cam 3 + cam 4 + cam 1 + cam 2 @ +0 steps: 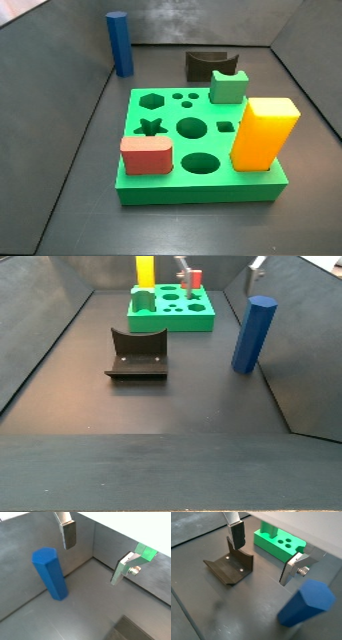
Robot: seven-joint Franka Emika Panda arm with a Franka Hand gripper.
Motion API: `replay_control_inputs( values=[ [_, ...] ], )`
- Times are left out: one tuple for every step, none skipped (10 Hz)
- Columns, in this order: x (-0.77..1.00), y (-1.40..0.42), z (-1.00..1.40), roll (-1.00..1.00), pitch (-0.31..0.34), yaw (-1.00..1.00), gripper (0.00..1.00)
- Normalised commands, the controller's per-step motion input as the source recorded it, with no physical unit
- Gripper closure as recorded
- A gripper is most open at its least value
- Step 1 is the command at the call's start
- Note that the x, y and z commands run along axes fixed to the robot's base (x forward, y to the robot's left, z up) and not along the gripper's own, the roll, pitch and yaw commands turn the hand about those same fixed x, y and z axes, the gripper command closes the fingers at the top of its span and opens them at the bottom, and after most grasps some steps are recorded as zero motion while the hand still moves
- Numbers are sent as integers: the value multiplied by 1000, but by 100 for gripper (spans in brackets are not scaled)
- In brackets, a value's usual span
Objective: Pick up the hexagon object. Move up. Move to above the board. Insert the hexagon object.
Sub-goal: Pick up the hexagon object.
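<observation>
On a dark tabletop, the upright, likely rigid, light hexagon object awaits a mid-height grasp by the wide-open, empty tool.

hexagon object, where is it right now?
The hexagon object stands upright on the floor near a side wall, apart from the board and the fixture; the open gripper hovers near it, not holding.

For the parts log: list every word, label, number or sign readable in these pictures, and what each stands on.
None: no readable text in any view.
Blue rod: plain, no marking.
Green board: cut-out shapes only, no lettering.
Yellow block and red block: blank faces.
Fixture: bare.
Gripper, above the floor: its fingers are unmarked.
</observation>
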Motion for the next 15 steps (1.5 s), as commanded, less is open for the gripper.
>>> replay_control_inputs(
  values=[
    [-1000, -143, 46, 0, -139, 0, 0],
    [-1000, -249, 0, 11, -176, 0, 0],
    [-966, -300, -74, 53, -179, 0, 0],
    [-883, -306, -171, 50, -191, 34, 0],
    [-774, -257, -220, 31, -204, 77, 0],
    [-643, -157, -203, 91, -144, 31, 0],
    [-486, 0, -191, 79, -100, 154, 0],
    [-97, 97, -431, 81, 11, 146, 0],
    [-77, 43, -720, 180, -27, 174, 0],
    [-94, 0, -777, 207, -80, 197, 0],
    [-3, -31, -811, 149, -137, 194, 0],
    [0, -26, -811, 111, -154, 160, 0],
    [51, -3, -234, 10, -36, 0, 0],
    [-46, 0, 0, 51, 0, -80, 0],
    [0, 0, 0, 0, 0, 0, 0]
  ],
)
